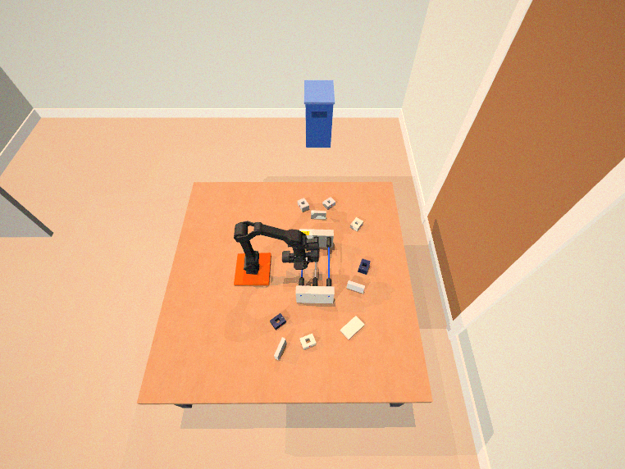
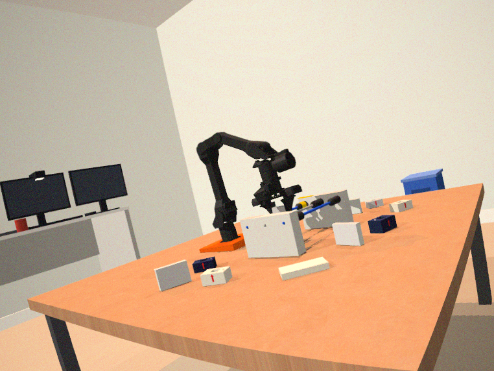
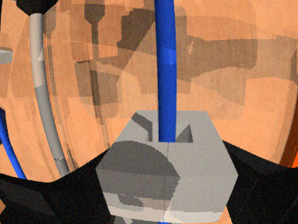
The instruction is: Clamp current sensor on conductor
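The end effector (image 1: 306,257) (image 2: 279,208) (image 3: 168,144) stands partly open, its fingers pressed on both sides of the grey sensor (image 3: 200,164). The sensor sits around a blue conductor (image 3: 166,78), its halves meeting at a thin seam. No arrow shows on it, so its direction cannot be told. If the latch has not caught, letting go could let the halves spring apart; a slightly turned grip could drag the conductor on retreat. A wrong heading or wrong conductor would also spoil the job.

Beside it runs a grey conductor (image 3: 37,59), which a widely opening finger might knock. Two pale blocks (image 1: 315,294) (image 2: 273,235) stand at the ends of the conductors and limit lengthwise room. A yellow marker (image 1: 304,233) lies near the far end. Farther out on the surface (image 1: 212,353) (image 2: 239,319) stand loose navy sensors (image 1: 277,321) (image 2: 204,264), well apart.
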